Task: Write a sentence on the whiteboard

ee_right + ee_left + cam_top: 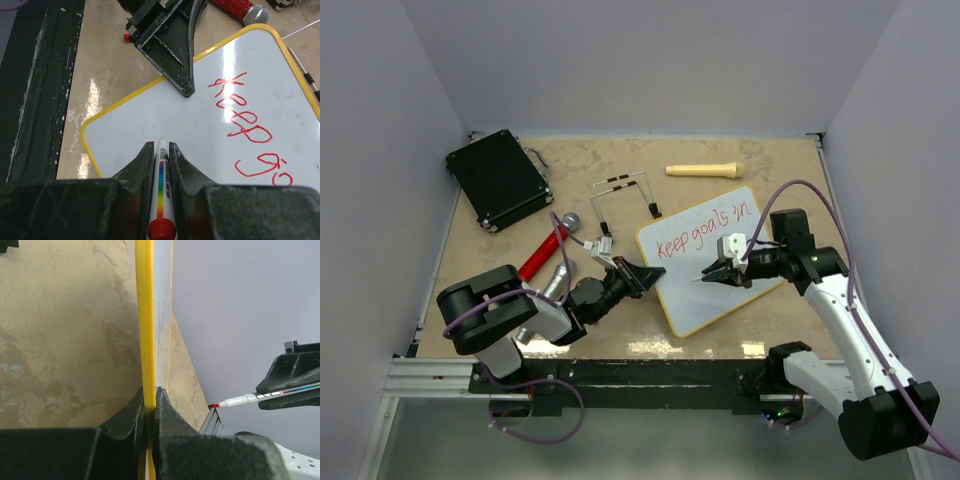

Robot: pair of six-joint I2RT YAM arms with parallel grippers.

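Holds the whiteboard (720, 295) at its near-left edge with the left end effector (648, 273), jaws pressed together on the thin yellow frame. Pinches a marker (161, 192) in the right end effector (724, 271), red tip over the blank white below the first line and apparently just off the surface. Risks, by judgement: a tilt of the glossy raised board under pen pressure, with only a slim rounded rim in the grip; a twist of the slick round barrel between hard black fingers, giving wobbly or faint strokes; a smear of fresh red ink from a low pass over the words; a cramped second line toward the near corner. Reads "Keep goals in" for the sentence (703, 228), loose red handwriting along the far half of the board, which is held askew above the desk between the two arms. Shows a mottled tan, stone-like desk top with patches of glare. Farther back, finds a red-handled microphone (545, 252) with a silver mesh head, a bent wire frame (620, 181), a smooth cream cylinder (705, 170) and a matte black rectangular case (498, 180).
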